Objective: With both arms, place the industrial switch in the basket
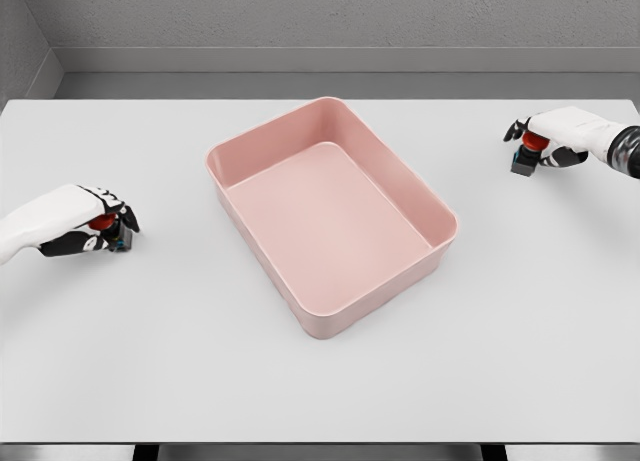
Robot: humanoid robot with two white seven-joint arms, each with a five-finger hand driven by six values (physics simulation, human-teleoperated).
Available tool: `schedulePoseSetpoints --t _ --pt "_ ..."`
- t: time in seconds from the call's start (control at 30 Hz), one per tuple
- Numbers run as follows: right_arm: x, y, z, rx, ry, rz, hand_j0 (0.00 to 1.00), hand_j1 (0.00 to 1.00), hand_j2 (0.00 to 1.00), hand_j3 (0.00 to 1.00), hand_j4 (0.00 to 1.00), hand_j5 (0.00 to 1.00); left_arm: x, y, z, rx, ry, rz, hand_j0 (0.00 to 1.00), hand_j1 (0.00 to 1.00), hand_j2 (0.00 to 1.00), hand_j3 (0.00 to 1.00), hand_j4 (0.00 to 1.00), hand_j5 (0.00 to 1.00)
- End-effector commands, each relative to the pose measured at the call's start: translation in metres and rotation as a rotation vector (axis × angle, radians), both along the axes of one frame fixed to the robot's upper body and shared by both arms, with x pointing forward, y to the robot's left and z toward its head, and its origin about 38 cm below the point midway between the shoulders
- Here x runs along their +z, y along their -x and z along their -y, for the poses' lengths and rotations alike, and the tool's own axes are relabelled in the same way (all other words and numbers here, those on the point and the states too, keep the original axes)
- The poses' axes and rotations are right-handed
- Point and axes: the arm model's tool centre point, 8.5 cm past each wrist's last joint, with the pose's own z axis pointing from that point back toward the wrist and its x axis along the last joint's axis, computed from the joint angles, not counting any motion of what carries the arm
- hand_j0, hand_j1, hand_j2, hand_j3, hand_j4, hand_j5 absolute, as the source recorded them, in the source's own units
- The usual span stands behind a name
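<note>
High head view over table (pixel 320 381)

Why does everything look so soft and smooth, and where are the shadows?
Head view: it is a simulator render with even, diffuse light; the table shows no glare, the basket only a faint shadow at its base and gentle shading inside. Nothing is blurred overall, but each small switch, under the left hand and the right hand, is too tiny to show detail.

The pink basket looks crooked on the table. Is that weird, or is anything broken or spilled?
The basket sits turned at an angle to the table edges, but it is upright, whole and empty. Nothing is spilled. Each robot hand, left and right, holds a red-topped switch.
</note>
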Motion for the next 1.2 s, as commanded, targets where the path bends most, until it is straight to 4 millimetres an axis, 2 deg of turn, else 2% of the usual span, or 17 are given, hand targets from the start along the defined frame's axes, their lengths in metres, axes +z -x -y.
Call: schedulePoseSetpoints --t 0.0,0.17,0.37,0.8,1.17 --pt "0.001 0.000 0.001 -0.004 -0.003 0.001 0.60 0.60 0.60 0.60 0.60 0.60 0.004 0.000 0.001 -0.004 0.012 0.006 0.46 0.46 0.46 0.46 0.46 0.46" --pt "0.002 0.000 0.001 -0.003 -0.004 0.005 0.56 0.56 0.56 0.56 0.56 0.56 0.010 0.000 -0.003 -0.004 0.000 0.012 0.46 0.46 0.46 0.46 0.46 0.46" --pt "0.003 0.000 0.003 -0.006 -0.003 0.006 0.53 0.53 0.53 0.53 0.53 0.53 0.028 -0.001 -0.008 -0.003 0.013 0.034 0.46 0.46 0.46 0.46 0.46 0.46" --pt "0.017 0.000 0.000 0.026 -0.001 0.028 0.46 0.46 0.46 0.46 0.46 0.46 0.056 -0.004 0.011 -0.064 0.042 0.098 0.46 0.46 0.46 0.46 0.46 0.46" --pt "0.021 0.003 0.005 0.041 0.005 0.026 0.46 0.46 0.46 0.46 0.46 0.46 0.065 -0.003 0.023 -0.101 0.050 0.125 0.44 0.44 0.44 0.44 0.44 0.44"
